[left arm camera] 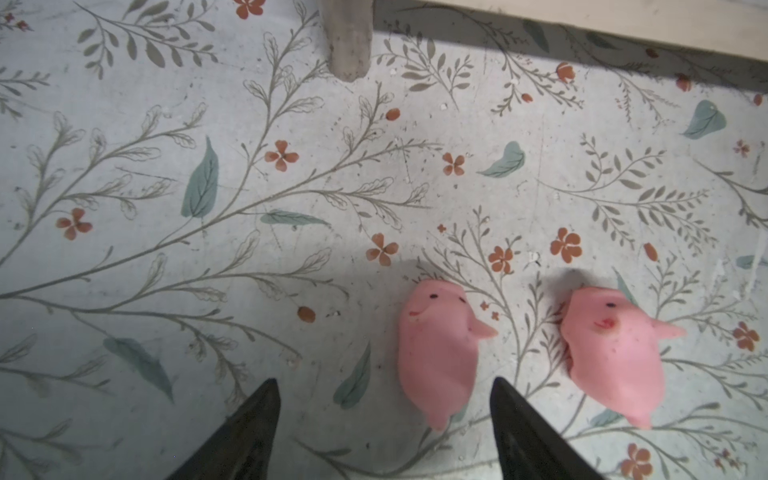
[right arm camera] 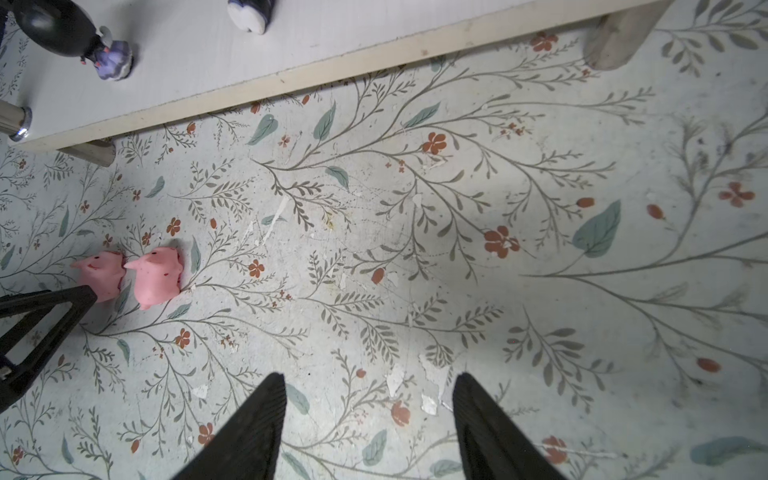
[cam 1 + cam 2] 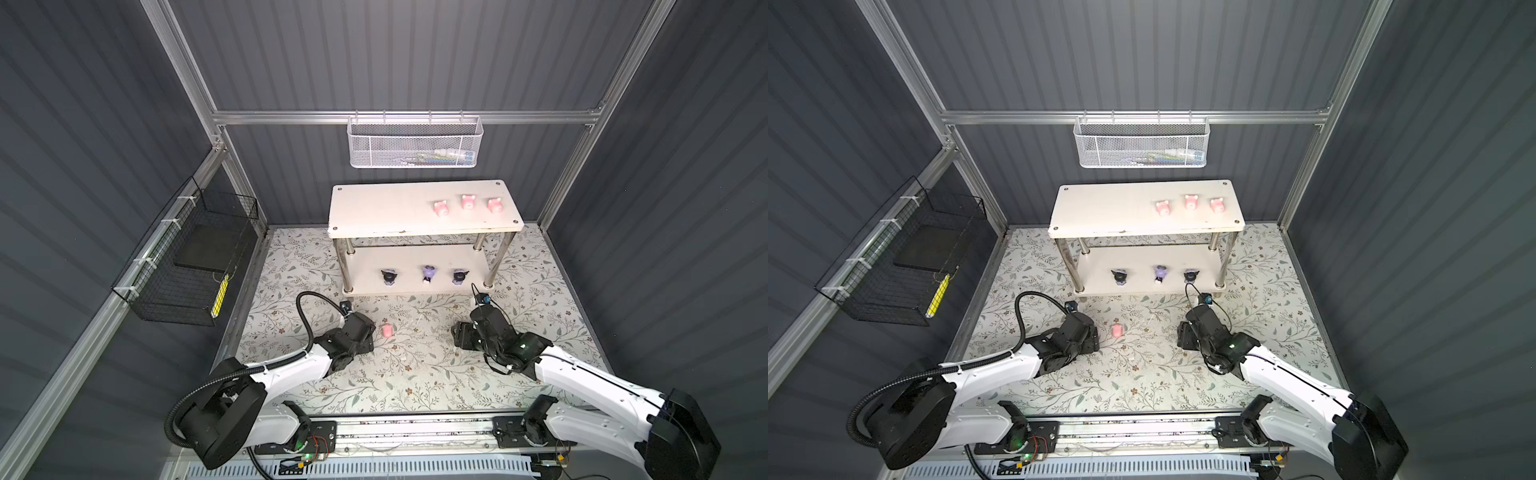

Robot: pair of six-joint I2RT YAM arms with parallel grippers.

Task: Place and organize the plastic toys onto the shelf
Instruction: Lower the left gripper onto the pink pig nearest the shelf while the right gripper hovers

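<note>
You are lining up a pick: your left gripper (image 1: 384, 382) is hovering, fingers (image 1: 249, 432) wide and empty, astride a pink pig (image 1: 436, 353) lying on the mat (image 1: 166, 124) near the left leg of the shelf (image 3: 374, 208), needing a squeeze then a lift, while your right gripper (image 2: 370, 376) is idling half-open and empty.

The left arm (image 3: 291, 370) and right arm (image 3: 582, 372) reach low (jaws parted).

Shelf (image 3: 374, 208): white boards, shiny metal legs. Pigs (image 1: 436, 353): pale pink. Figurines (image 3: 429, 273) on lower board: black and lavender. Mat (image 3: 415, 365): pale grey-green, leaf sprigs, small rust-red flowers. Walls (image 3: 415, 62): dark grey, ribbed.
</note>
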